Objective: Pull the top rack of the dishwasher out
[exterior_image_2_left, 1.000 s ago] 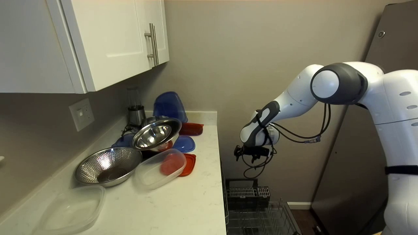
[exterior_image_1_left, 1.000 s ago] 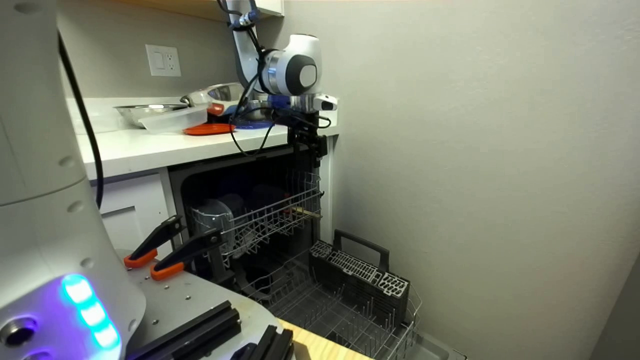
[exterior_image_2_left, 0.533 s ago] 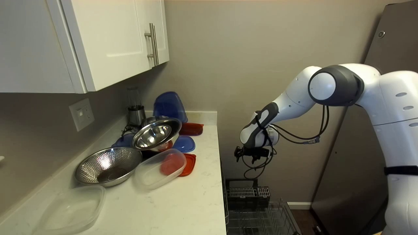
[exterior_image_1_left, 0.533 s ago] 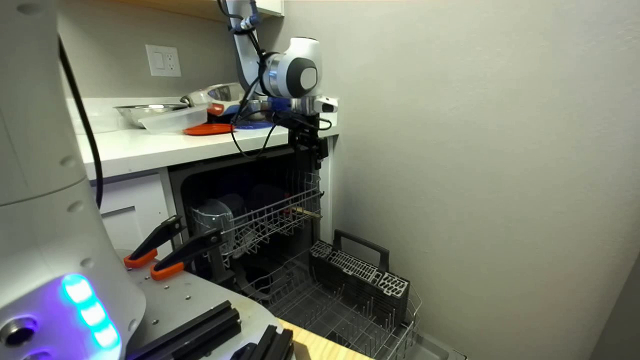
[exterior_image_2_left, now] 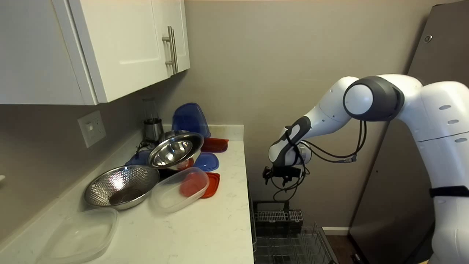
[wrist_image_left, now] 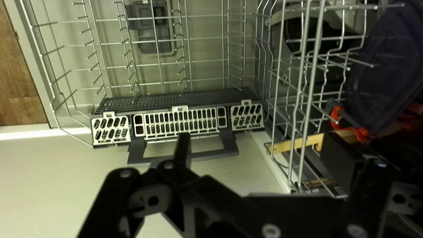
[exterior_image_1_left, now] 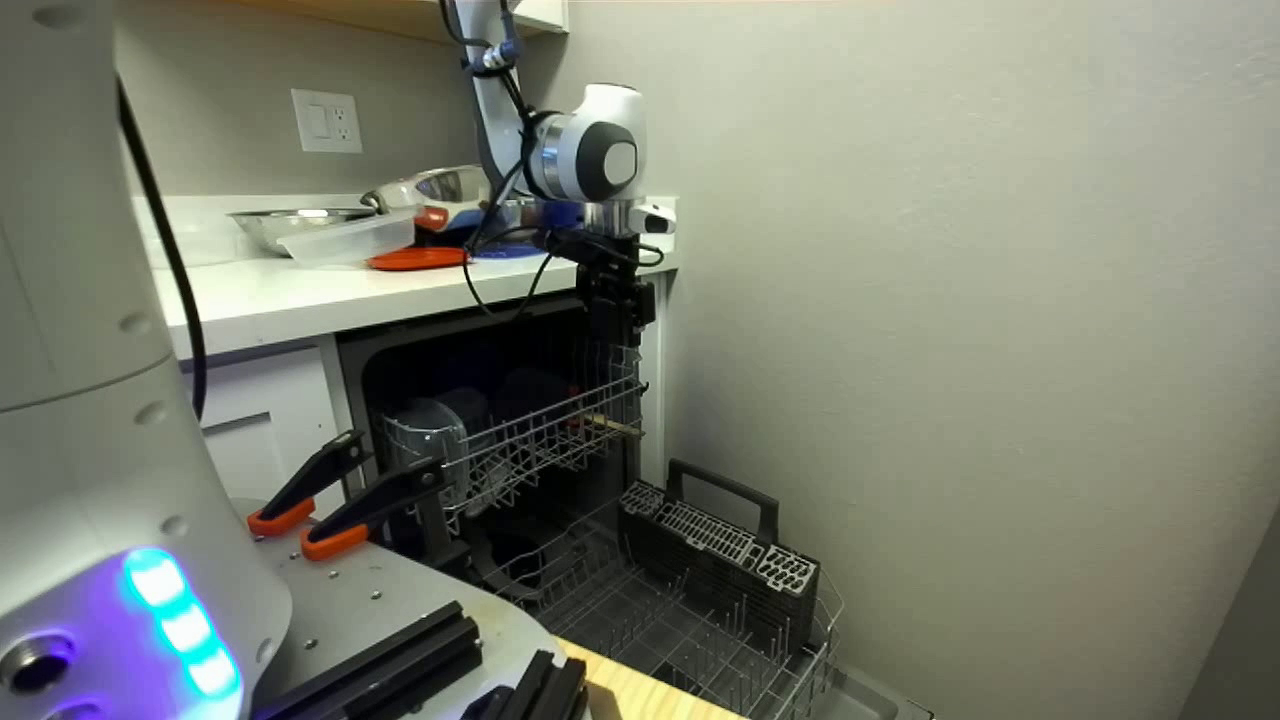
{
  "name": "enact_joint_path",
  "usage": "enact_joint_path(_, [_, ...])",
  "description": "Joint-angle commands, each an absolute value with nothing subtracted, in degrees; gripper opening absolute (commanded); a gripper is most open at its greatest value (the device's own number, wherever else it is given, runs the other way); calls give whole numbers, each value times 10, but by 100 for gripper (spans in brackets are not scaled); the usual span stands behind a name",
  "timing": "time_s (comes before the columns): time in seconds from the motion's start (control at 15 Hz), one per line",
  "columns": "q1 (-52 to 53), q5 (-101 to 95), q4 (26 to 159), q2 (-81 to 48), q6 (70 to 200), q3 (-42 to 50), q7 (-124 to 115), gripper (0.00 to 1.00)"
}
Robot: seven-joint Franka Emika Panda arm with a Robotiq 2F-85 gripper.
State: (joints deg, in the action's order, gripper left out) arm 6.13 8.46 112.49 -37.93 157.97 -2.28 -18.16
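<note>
The top rack (exterior_image_1_left: pixel 540 418) is a light-grey wire basket in the dishwasher (exterior_image_1_left: pixel 520 345), standing partly out of the cavity in an exterior view. It also shows in the wrist view (wrist_image_left: pixel 310 96); the counter hides it in the remaining view. My gripper (wrist_image_left: pixel 261 152) is open and empty. It is just above the rack's front, near the wall-side end, in an exterior view (exterior_image_1_left: pixel 622 335). In the wrist view one finger (wrist_image_left: pixel 182 147) is outside the front wires and the other finger (wrist_image_left: pixel 340 158) is on the inner side. I cannot tell if either touches. The gripper also shows beside the counter (exterior_image_2_left: pixel 275 178).
The lower rack (exterior_image_1_left: pixel 640 610) is pulled out below, with a dark cutlery basket (exterior_image_1_left: pixel 720 560) and its raised handle. A wooden utensil (wrist_image_left: pixel 295 143), a red-handled item (wrist_image_left: pixel 336 117) and a dark blue container (wrist_image_left: pixel 386 72) lie in the top rack. The countertop (exterior_image_1_left: pixel 270 295) edge is beside the arm.
My gripper and wrist have moved down slightly toward the top rack's front. The forearm has lowered a little. The rack has not moved.
</note>
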Motion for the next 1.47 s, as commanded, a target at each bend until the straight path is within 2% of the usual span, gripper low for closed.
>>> enact_joint_path(0.0, [55, 93, 1026, -469, 1511, -24, -170, 100])
enact_joint_path(0.4, [40, 110, 866, -594, 1409, -38, -168, 100])
enact_joint_path(0.93, [37, 112, 776, -600, 1294, -58, -149, 100])
enact_joint_path(1.4, [37, 123, 670, -687, 1250, -72, -148, 100])
